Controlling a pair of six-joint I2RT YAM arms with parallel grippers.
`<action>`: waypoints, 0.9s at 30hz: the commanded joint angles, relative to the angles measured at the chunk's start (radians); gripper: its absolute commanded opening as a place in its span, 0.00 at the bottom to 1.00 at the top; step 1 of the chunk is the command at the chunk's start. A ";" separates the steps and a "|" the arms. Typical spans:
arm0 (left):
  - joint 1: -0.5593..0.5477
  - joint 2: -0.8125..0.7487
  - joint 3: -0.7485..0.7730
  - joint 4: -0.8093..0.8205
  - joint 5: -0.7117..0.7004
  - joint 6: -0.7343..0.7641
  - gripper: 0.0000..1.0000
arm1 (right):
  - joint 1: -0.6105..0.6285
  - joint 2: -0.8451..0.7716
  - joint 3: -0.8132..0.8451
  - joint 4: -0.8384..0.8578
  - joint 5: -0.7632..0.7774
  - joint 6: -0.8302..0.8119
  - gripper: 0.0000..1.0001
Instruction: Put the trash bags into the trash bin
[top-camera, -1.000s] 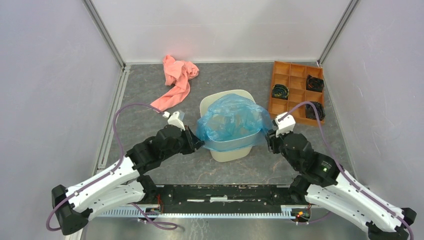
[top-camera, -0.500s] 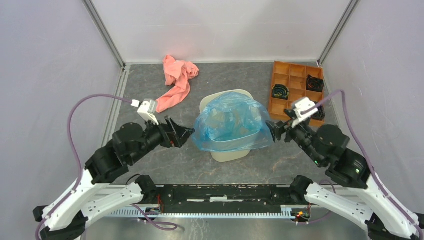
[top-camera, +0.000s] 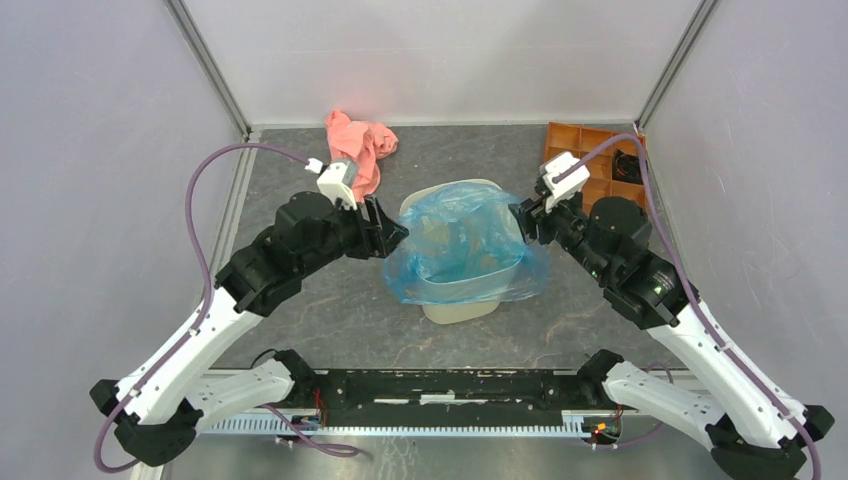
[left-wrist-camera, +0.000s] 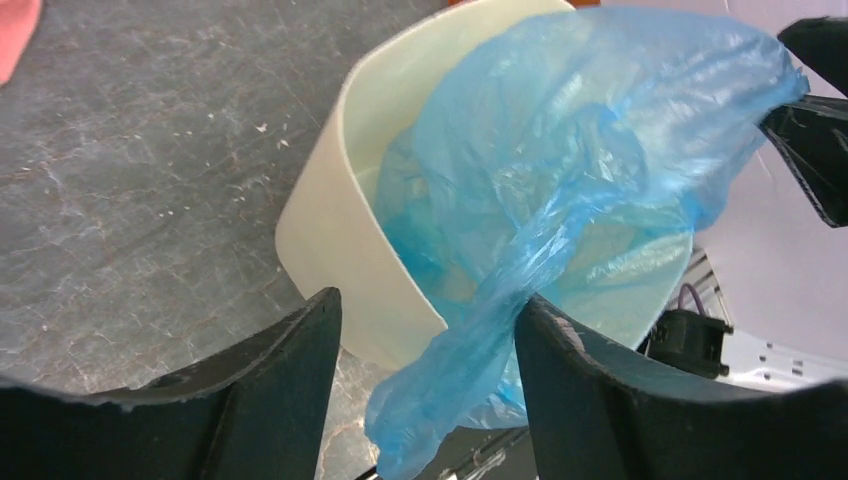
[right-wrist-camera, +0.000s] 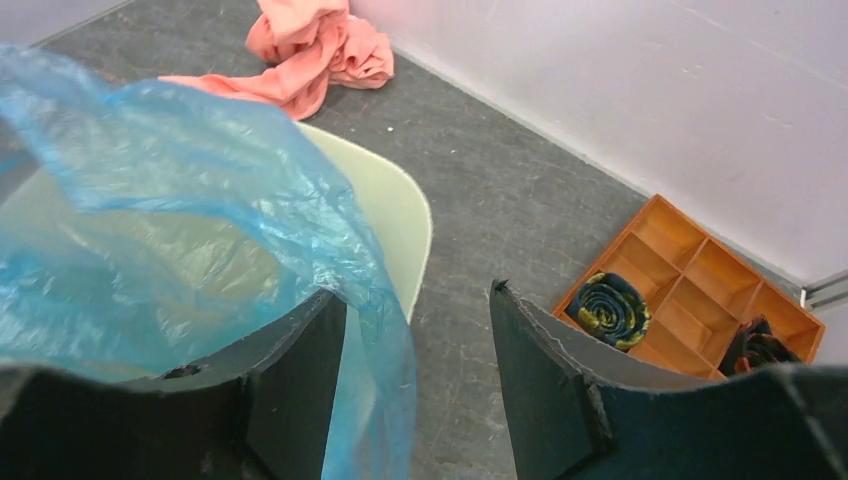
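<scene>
The translucent blue trash bag (top-camera: 465, 240) sits in the cream-beige trash bin (top-camera: 460, 308), its mouth spread over the rim and hanging down the near wall. My left gripper (top-camera: 398, 235) is at the bin's left side, open. In the left wrist view the bag (left-wrist-camera: 560, 180) trails down between the open jaws of the left gripper (left-wrist-camera: 428, 300), against the right finger (left-wrist-camera: 600, 400), beside the bin (left-wrist-camera: 330, 250). My right gripper (top-camera: 520, 215) is at the bin's right side, open. In the right wrist view the bag (right-wrist-camera: 200, 200) drapes past the left finger (right-wrist-camera: 290, 390) of the right gripper (right-wrist-camera: 416, 292).
A pink-salmon cloth (top-camera: 355, 150) lies at the back left, just behind my left wrist; it also shows in the right wrist view (right-wrist-camera: 310, 50). An orange compartment tray (top-camera: 575, 137) holding dark coiled rolls (right-wrist-camera: 608, 308) stands at the back right, partly behind my right arm. White walls enclose the table.
Both grippers have moved from the bin's near corners outward, then up and toward its far sides. The bag's mouth has spread wider and sagged down over the near rim.
</scene>
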 joint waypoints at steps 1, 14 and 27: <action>0.072 -0.025 -0.008 0.058 0.120 0.034 0.69 | -0.100 0.006 0.029 0.098 -0.161 0.002 0.62; 0.233 0.038 -0.022 0.148 0.273 0.058 0.39 | -0.214 0.108 0.011 0.217 -0.354 0.059 0.14; 0.386 0.166 -0.042 0.256 0.329 0.074 0.19 | -0.268 0.231 -0.058 0.361 -0.207 0.091 0.00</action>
